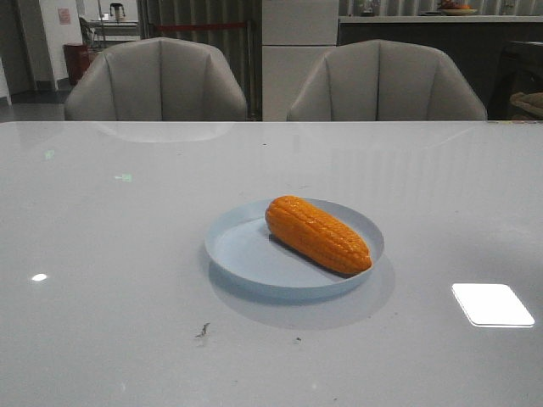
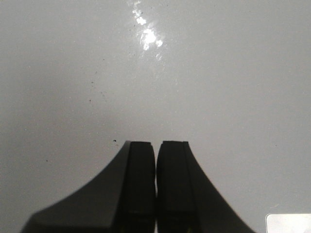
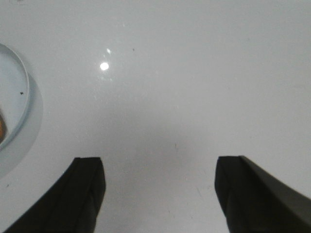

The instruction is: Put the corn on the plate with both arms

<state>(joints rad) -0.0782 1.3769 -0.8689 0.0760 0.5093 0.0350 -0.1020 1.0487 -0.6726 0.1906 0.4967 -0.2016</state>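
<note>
The orange-yellow corn [image 1: 317, 234] lies on the pale-blue plate [image 1: 237, 250] in the middle of the table, its tapered end toward the front right. Neither arm shows in the front view. My left gripper [image 2: 156, 145] is shut and empty over bare table. My right gripper [image 3: 159, 165] is open and empty over bare table, with the plate's rim [image 3: 24, 92] and a sliver of the corn [image 3: 2, 129] at the edge of its view.
The glossy white table [image 1: 102, 254] reaches to two grey chairs [image 1: 157, 80] at its far edge. A flat white square [image 1: 492, 303] lies on the table at the front right. A small dark mark [image 1: 202, 330] sits in front of the plate.
</note>
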